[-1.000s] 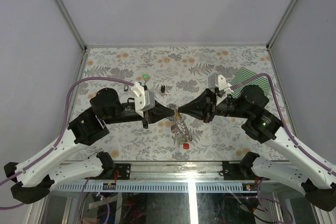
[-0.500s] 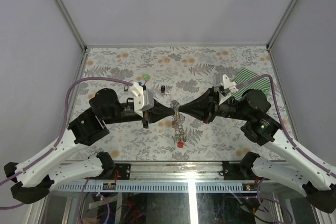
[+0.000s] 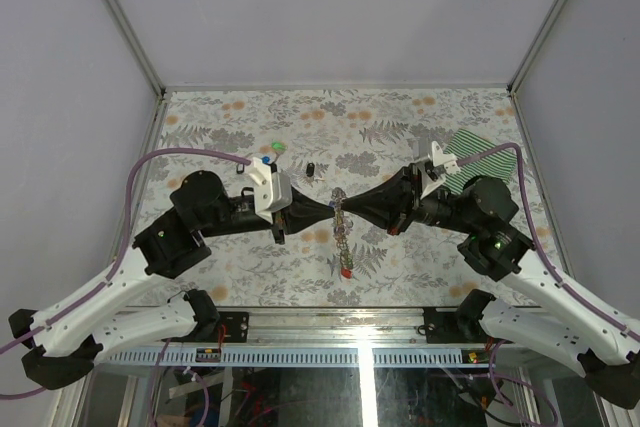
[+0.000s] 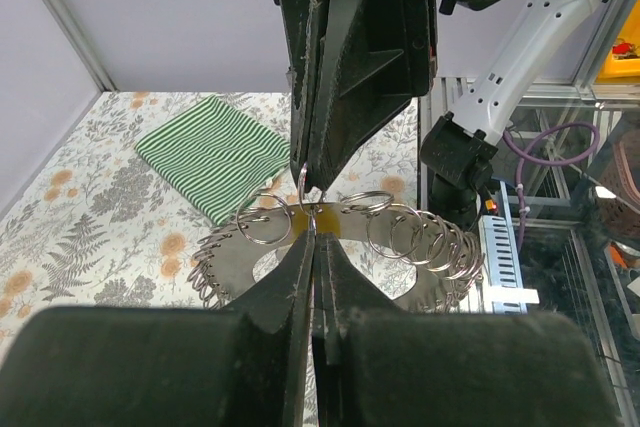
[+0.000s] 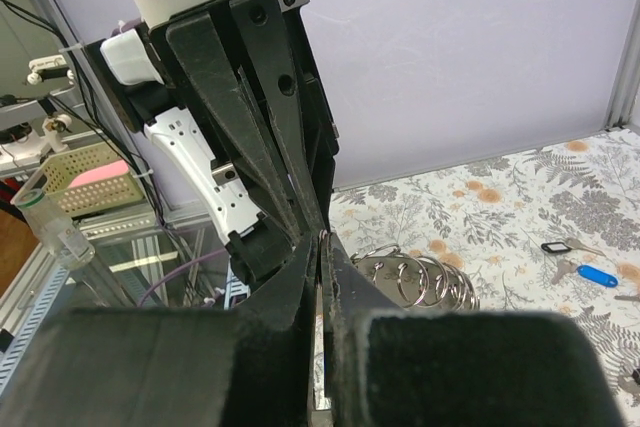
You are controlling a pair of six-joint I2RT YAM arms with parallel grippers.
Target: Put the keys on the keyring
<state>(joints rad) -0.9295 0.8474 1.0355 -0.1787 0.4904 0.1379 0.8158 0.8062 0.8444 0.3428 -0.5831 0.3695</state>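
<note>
- Green key (image 3: 276, 147) and black keys (image 3: 312, 168) lie loose on the table (image 3: 400, 117), well apart from the ring.
- Left pincer (image 3: 333, 209) is pinched tight on the keyring, up off the table.
- Keyring (image 3: 343, 232) hangs between both tips, red key (image 3: 345, 272) at its low end.
- Right pincer (image 3: 347, 209) meets the left tip to tip, clamped on the same ring.
- Cloth (image 3: 482, 159) lies far right.

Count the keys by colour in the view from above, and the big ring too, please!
green key: 1
blue key: 1
black key: 2
red key: 1
keyring: 1
Total: 6 things, 5 of them keys
</note>
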